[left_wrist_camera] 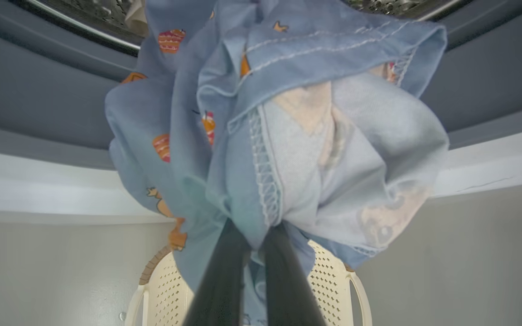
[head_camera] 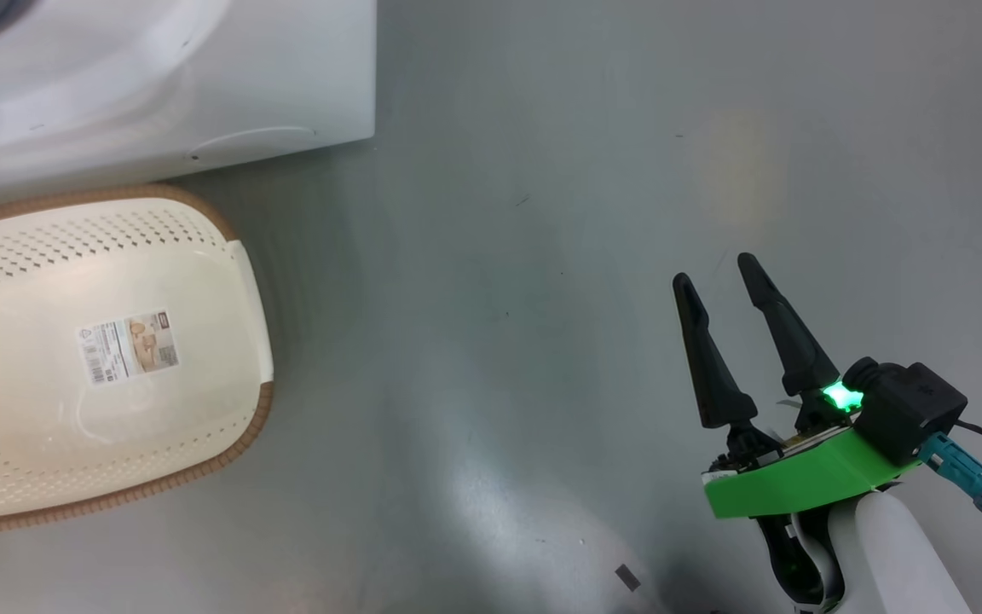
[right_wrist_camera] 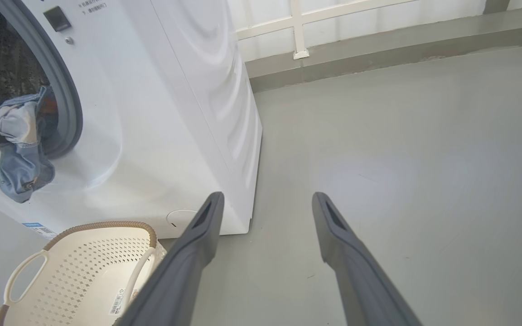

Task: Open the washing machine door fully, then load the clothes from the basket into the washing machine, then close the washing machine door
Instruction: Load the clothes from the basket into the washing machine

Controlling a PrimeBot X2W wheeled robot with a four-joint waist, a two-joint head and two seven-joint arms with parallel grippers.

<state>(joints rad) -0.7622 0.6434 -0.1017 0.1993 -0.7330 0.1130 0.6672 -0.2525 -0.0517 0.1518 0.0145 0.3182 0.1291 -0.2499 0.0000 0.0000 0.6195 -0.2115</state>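
My left claw (left_wrist_camera: 255,242) is clamped tight on the clothes (left_wrist_camera: 288,136). Light blue fabric with orange prints is bunched right over the two dark fingers (left_wrist_camera: 224,280), and the fingertips are buried in the folds. Straight ahead of that claw is the grey rubber seal (left_wrist_camera: 39,90) of the washing machine (right_wrist_camera: 175,113), with a sliver of the steel drum (left_wrist_camera: 98,11) showing past the bundle. From the right wrist camera I can see the bundle at the mouth of the machine, with its tail drooping over the lower edge of the opening.

Below the left claw the basket (left_wrist_camera: 329,271) sits on the floor (head_camera: 499,256), close against the machine's front. The label sticker (head_camera: 127,345) shows plainly on its bottom.

My right claw (head_camera: 715,273) is spread wide with nothing between the fingers, hovering over bare grey floor. The basket lies well off to that claw's left, and the machine's front corner is ahead and to the left. The bundle is far from this claw, up at the opening.
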